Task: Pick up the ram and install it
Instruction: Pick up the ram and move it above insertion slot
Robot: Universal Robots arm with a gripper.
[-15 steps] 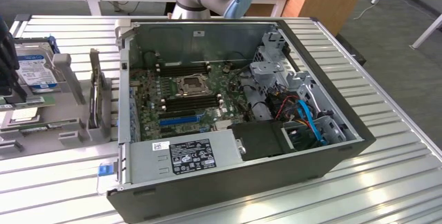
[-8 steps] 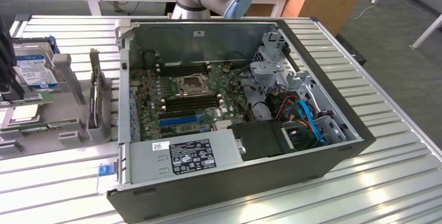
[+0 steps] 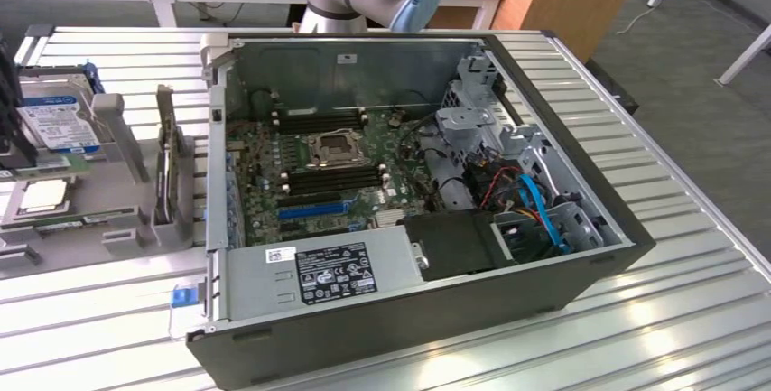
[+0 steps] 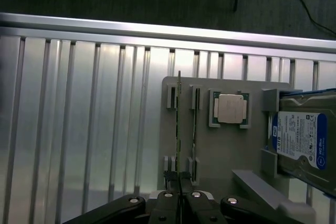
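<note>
1. Wrist view: we see the gripper (image 4: 179,199) with its fingers drawn nearly together, gripping the ram.
2. The ram (image 4: 179,129) is held on edge above a grey holder (image 4: 231,150), in line with them.
3. A processor (image 4: 231,107) sits beside it.

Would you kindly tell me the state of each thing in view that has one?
ram: on edge, clamped in the gripper, over the grey holder.
gripper: shut on the ram.
computer case: lying on its side, open.
memory slots: empty.
processor: flat in its holder recess.
hard drive: resting in the holder, label showing.
</note>
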